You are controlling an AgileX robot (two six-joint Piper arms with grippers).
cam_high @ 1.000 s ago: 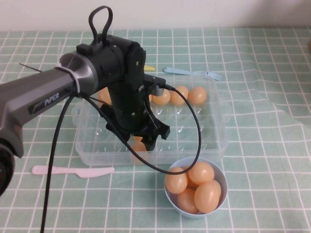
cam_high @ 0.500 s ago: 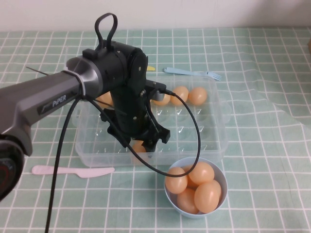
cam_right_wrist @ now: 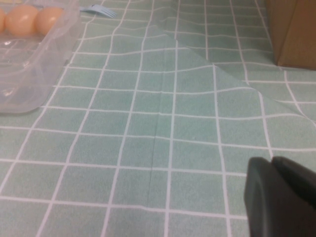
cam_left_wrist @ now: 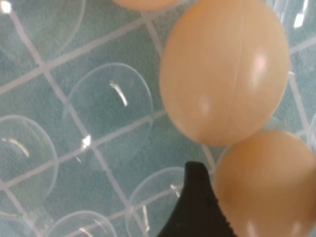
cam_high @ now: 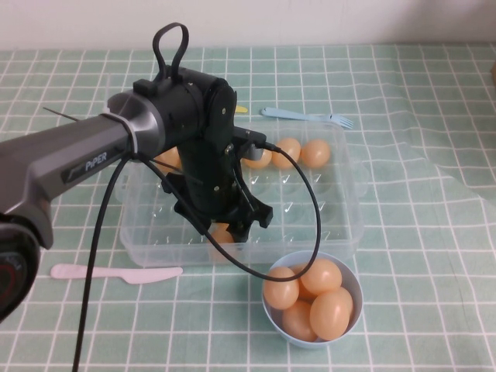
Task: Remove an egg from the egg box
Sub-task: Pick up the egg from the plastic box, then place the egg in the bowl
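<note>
The egg box [cam_high: 341, 232] is a clear plastic tray with dimpled cups in the middle of the table. My left gripper [cam_high: 226, 226] reaches down into its front row and is closing on an egg [cam_high: 220, 234], which sits low in the box. In the left wrist view one black finger [cam_left_wrist: 197, 207] lies against that egg [cam_left_wrist: 266, 187]; the other finger is out of frame. A second egg [cam_left_wrist: 224, 69] lies just beyond it. More eggs [cam_high: 302, 151] sit in the back row. My right gripper [cam_right_wrist: 274, 197] is shut and empty over the tablecloth.
A light-blue bowl [cam_high: 310, 341] holding several eggs stands just in front of the box. A blue fork [cam_high: 306, 116] lies behind the box and a pink knife [cam_high: 116, 273] in front left. A brown box [cam_right_wrist: 296, 29] stands far right.
My left arm has moved a little lower and nearer into the box's front row, settling over the egg; in the last half second it has hardly moved.
</note>
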